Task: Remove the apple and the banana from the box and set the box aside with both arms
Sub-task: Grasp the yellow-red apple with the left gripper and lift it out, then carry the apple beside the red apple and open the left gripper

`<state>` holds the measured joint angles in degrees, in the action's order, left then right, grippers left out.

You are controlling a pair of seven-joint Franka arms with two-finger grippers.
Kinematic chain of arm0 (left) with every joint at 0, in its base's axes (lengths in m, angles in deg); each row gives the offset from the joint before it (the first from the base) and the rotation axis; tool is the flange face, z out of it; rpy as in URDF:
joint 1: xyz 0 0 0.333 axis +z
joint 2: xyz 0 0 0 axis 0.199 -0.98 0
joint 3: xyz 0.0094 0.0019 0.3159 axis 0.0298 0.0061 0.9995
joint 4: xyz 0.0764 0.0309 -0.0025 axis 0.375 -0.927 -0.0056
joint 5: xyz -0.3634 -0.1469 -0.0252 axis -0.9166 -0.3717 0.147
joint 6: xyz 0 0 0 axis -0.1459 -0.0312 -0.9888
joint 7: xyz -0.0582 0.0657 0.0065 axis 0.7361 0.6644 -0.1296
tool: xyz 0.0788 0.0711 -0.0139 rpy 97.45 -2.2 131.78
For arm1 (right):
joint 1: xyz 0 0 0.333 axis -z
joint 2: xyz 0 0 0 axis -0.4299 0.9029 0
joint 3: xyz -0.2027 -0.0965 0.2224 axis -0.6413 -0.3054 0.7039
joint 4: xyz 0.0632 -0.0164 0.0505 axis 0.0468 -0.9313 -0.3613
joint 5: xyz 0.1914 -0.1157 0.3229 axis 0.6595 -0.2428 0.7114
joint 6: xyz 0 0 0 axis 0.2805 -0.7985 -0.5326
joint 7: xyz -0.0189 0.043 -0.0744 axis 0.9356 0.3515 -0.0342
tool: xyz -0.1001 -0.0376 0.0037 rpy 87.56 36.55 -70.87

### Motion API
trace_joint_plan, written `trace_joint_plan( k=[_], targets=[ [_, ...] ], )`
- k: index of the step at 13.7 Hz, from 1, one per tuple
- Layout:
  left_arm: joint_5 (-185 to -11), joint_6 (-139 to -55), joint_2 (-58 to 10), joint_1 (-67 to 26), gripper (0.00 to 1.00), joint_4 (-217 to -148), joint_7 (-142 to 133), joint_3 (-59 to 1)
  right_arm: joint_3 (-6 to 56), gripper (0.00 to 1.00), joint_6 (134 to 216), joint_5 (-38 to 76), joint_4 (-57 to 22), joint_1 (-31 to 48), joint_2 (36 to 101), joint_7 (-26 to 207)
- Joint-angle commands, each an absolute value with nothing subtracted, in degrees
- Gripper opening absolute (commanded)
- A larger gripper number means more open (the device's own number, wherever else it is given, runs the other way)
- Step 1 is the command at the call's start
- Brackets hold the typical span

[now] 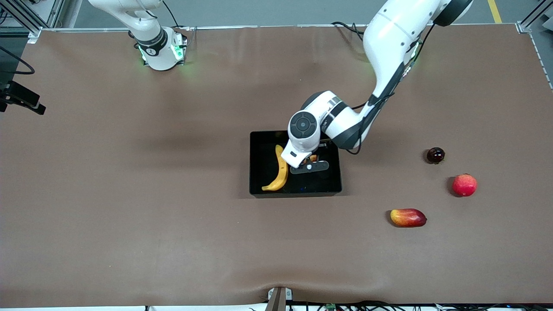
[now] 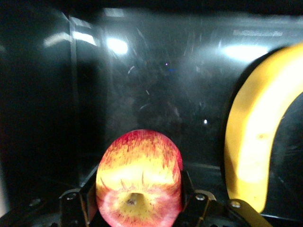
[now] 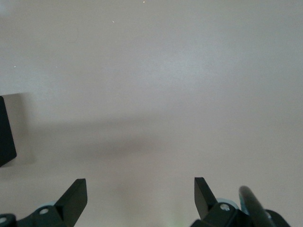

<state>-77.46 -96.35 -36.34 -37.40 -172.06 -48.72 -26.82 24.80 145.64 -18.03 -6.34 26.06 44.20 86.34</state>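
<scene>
The black box (image 1: 259, 192) stands mid-table. The banana (image 1: 281, 172) lies in it at the end toward the right arm, and shows in the left wrist view (image 2: 258, 137). My left gripper (image 1: 312, 160) is down inside the box beside the banana, shut on the red-and-yellow apple (image 2: 139, 175), of which only a sliver shows in the front view (image 1: 313, 158). I cannot tell whether the apple touches the box floor. My right gripper (image 3: 140, 189) is open and empty above bare table, out of the front view, with a box corner (image 3: 5, 132) at the edge of its view.
Toward the left arm's end of the table lie a small dark red fruit (image 1: 435, 155), a plain red round fruit (image 1: 464, 185) nearer the camera, and a red-yellow mango-like fruit (image 1: 408, 217) nearer still. The right arm's base (image 1: 160, 52) stands at the table's back edge.
</scene>
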Motion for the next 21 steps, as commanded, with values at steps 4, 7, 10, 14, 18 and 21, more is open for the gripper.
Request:
trace_joint_plan(
  k=[4, 7, 10, 14, 18, 21],
  targets=[
    [-77.8, -87.4, -24.0, -22.8, 0.0, -171.9, -31.9, -26.9, 25.3, 1.0, 145.4, -18.6, -5.0, 27.4, 46.2, 86.2],
    [-76.8, -87.5, -24.9, -14.8, 0.0, -174.5, -23.6, -26.8, 25.3, 1.0, 146.0, -18.7, -5.0, 27.4, 46.8, 86.2],
    [-76.5, -94.0, -25.2, -6.3, 0.0, -182.1, -19.0, -26.6, 25.3, 1.0, 145.9, -18.7, -5.0, 27.2, 46.8, 86.2],
    [-72.8, -102.4, -26.8, -1.7, 0.0, -189.2, -17.9, -26.2, 25.4, 1.0, 145.9, -18.7, -5.0, 27.2, 46.8, 86.2],
    [-70.9, -107.3, -31.0, 1.4, 0.03, -189.6, -17.8, -26.2, 25.4, 1.0, 145.9, -18.6, -5.0, 27.2, 46.8, 86.2],
    [-70.4, -109.8, -32.1, 2.1, 0.98, -189.3, -18.0, -26.4, 25.4, 1.0, 146.0, -18.6, -5.0, 27.4, 46.8, 86.1]
  ],
)
